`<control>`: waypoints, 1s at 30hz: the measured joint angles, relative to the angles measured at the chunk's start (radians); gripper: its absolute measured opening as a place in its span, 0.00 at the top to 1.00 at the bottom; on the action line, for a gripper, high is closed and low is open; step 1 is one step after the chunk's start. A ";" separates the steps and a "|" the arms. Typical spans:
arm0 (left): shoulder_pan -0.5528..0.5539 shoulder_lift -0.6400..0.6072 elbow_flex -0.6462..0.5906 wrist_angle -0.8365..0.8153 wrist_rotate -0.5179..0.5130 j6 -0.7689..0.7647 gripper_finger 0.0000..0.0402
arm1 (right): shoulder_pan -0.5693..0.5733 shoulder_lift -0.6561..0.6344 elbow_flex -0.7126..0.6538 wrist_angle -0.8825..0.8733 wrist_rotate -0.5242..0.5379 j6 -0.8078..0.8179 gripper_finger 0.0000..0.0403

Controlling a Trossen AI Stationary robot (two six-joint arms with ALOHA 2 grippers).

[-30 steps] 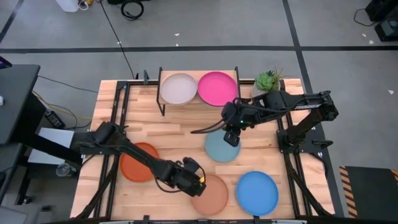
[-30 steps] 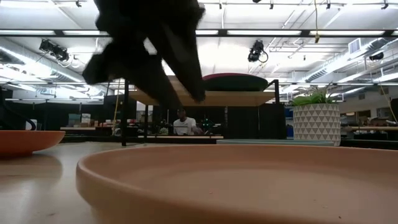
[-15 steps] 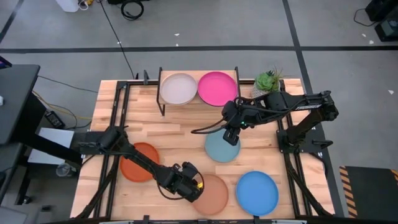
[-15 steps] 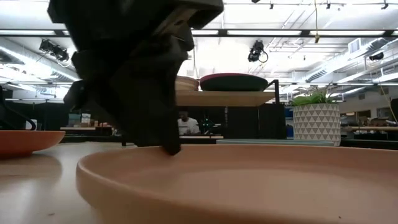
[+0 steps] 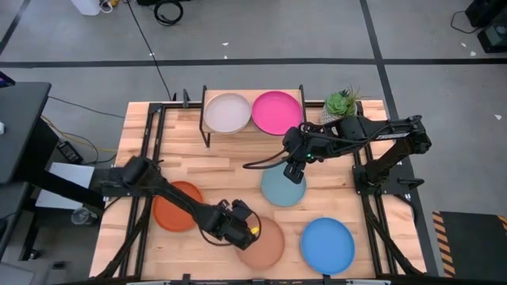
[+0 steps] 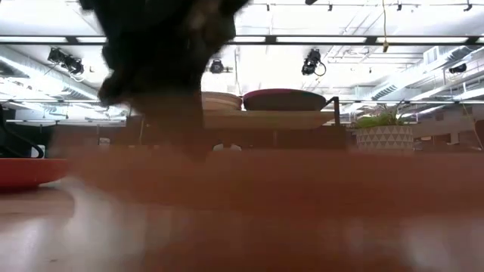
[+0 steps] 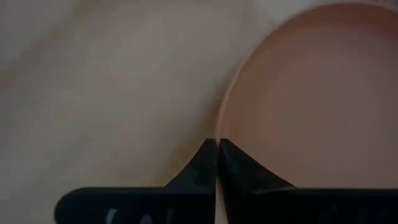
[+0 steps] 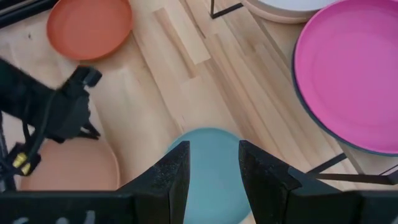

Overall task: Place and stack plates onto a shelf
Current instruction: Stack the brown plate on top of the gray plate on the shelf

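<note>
My left gripper (image 5: 240,227) is at the near middle of the table, shut on the left rim of the tan plate (image 5: 263,243). The plate fills the low view (image 6: 287,204) as a blur. My right gripper (image 5: 295,169) hangs open above the far edge of the light blue plate (image 5: 282,190), which lies flat on the table and shows between the fingers in the right wrist view (image 8: 208,168). The shelf (image 5: 253,131) at the far middle carries a cream plate (image 5: 227,113) and a pink plate (image 5: 276,112). My left gripper pinches the tan plate's rim (image 7: 217,134) on its left side between its two fingers, one on the inner face and one outside. The fingers come from the table's left, slanting down. Whether the plate is wholly clear of the table, I cannot tell.
An orange plate (image 5: 175,206) lies near the left edge, under my left arm. A bright blue plate (image 5: 327,245) lies at the near right. A potted plant (image 5: 341,102) stands right of the shelf. Bare wood lies between the shelf and the plates.
My left gripper has come down onto the tan plate's left rim and then drawn back a little toward the far left with it. The plate has shifted that way and its rim now stands higher and blurred in the low view.
</note>
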 joint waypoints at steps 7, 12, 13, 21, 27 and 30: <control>0.103 -0.222 0.000 -0.186 -0.002 0.198 0.98 | -0.013 -0.043 0.000 -0.003 -0.026 0.033 0.64; 0.285 -0.403 0.001 -0.254 0.079 0.428 0.98 | -0.035 -0.095 0.000 0.006 0.000 0.052 0.64; 0.336 -0.434 0.001 -0.263 0.103 0.477 0.98 | -0.039 -0.104 0.000 0.010 0.004 0.059 0.64; 0.827 -0.578 0.005 -0.258 0.392 0.747 0.98 | -0.067 -0.129 0.000 0.041 0.043 0.031 0.64; 1.089 -0.571 0.092 -0.353 0.466 0.942 0.98 | -0.112 -0.128 0.000 0.073 0.123 -0.070 0.64; 1.192 -0.551 0.114 -0.354 0.466 1.005 0.98 | -0.138 -0.127 0.000 0.101 0.140 -0.104 0.64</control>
